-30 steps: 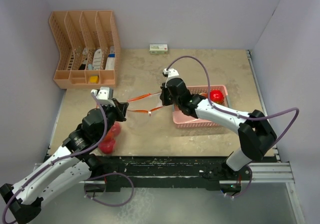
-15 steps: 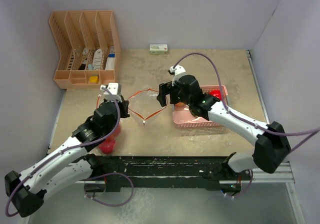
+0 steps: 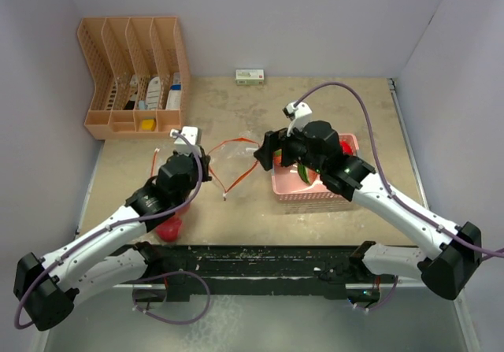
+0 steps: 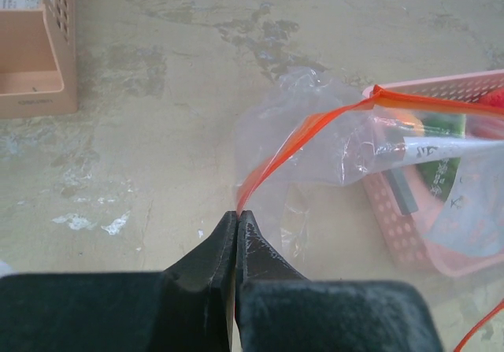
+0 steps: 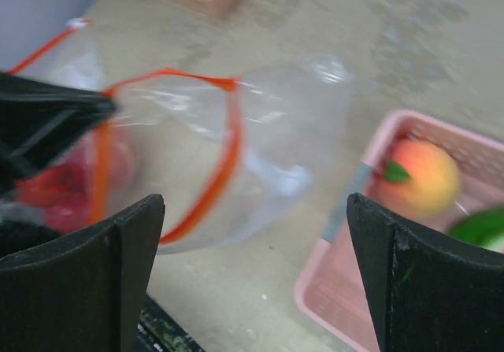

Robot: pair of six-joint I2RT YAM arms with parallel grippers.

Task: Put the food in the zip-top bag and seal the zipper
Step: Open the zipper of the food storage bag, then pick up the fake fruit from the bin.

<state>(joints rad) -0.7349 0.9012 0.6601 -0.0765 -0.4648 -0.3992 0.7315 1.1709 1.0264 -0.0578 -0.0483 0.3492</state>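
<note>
Your left fingers [image 4: 223, 246] pinch the bag [image 4: 272, 112] by its zipper [image 4: 303, 134]; your right fingers [image 5: 118, 246], spread wide, next need the peach [image 5: 417, 180] in the basket [image 3: 313, 196].

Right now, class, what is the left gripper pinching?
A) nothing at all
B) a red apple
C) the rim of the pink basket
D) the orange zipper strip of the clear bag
D: in the left wrist view, the left gripper is shut on the orange zipper strip at the mouth of the clear zip-top bag.
</note>
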